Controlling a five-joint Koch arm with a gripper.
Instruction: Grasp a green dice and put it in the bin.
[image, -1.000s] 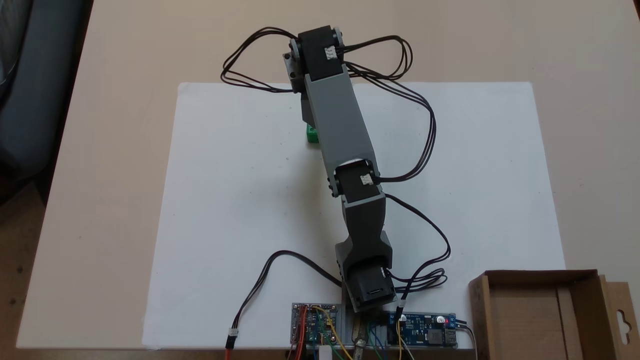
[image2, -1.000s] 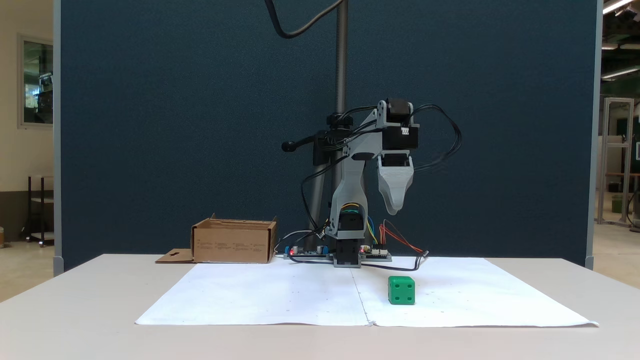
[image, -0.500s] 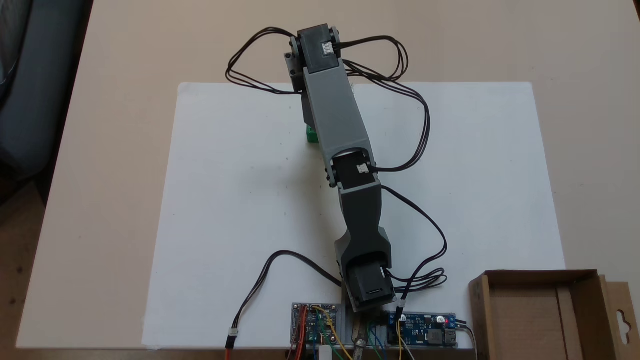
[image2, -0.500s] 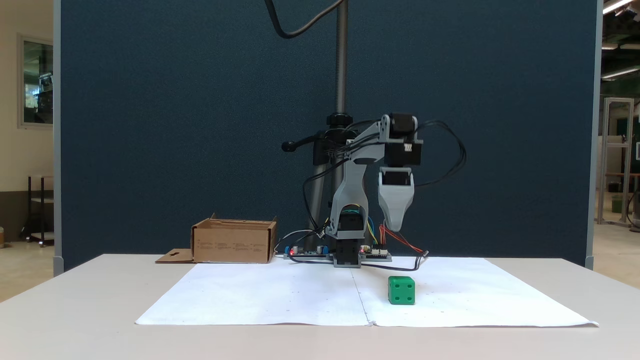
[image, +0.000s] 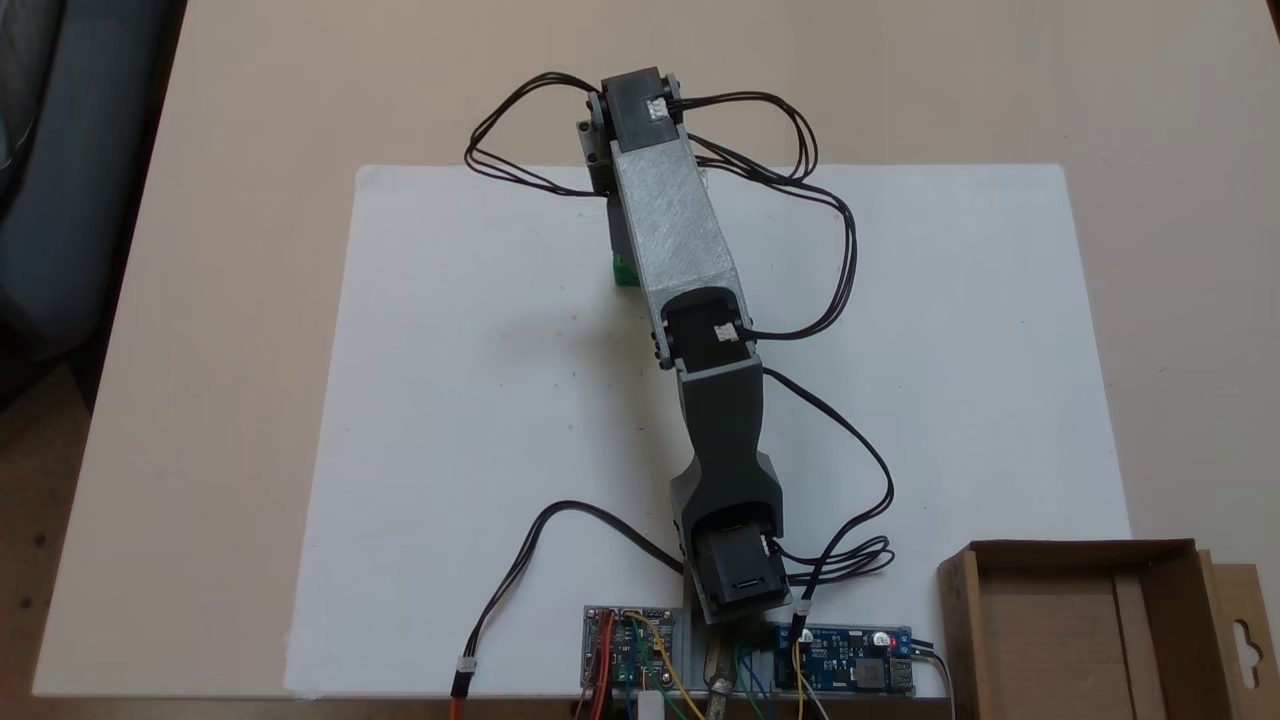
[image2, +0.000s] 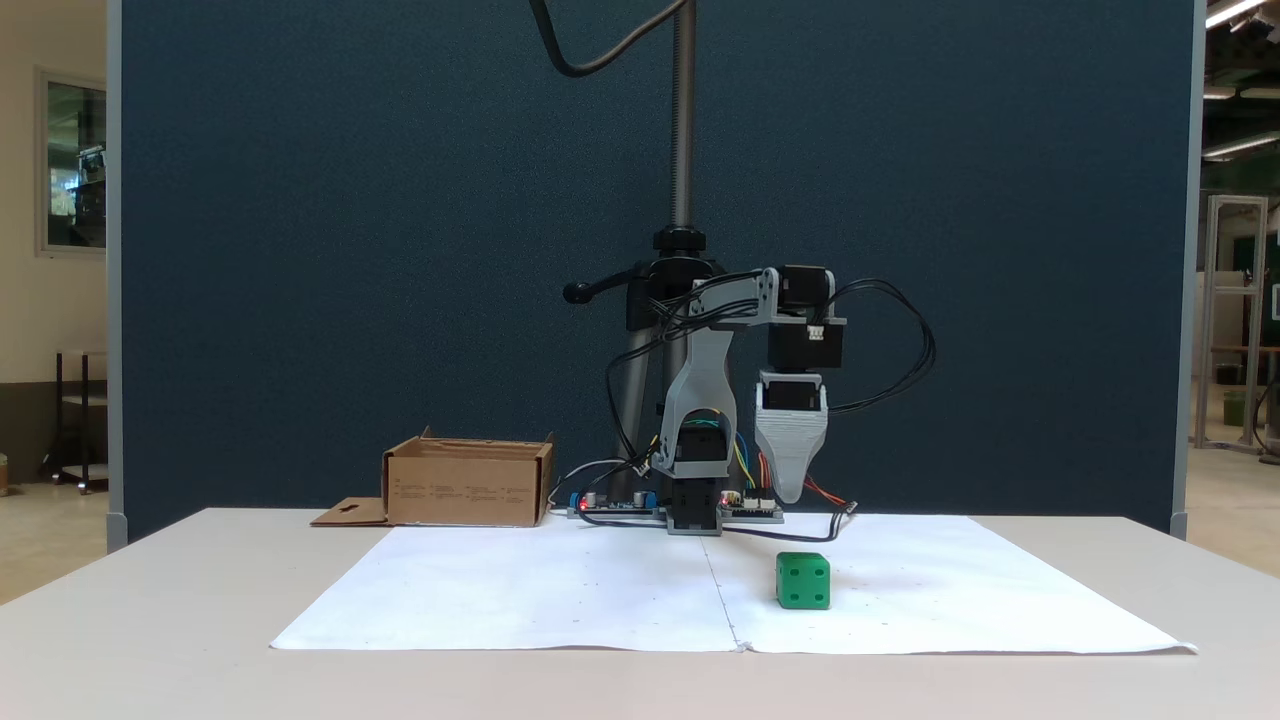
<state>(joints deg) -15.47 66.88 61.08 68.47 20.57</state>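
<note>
The gripper (image2: 790, 497) has dropped lower, now just above the green dice (image2: 803, 580) on the white paper (image2: 520, 590); jaw opening can't be told, nothing grasped, so the bin (image2: 467, 488) waits.

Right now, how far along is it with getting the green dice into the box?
Nothing is finished yet. The green dice sits on the white paper, ungrasped. The gripper hangs above it, pointing down. Grasping, carrying and dropping it into the bin are left; the bin looks empty from above.
</note>
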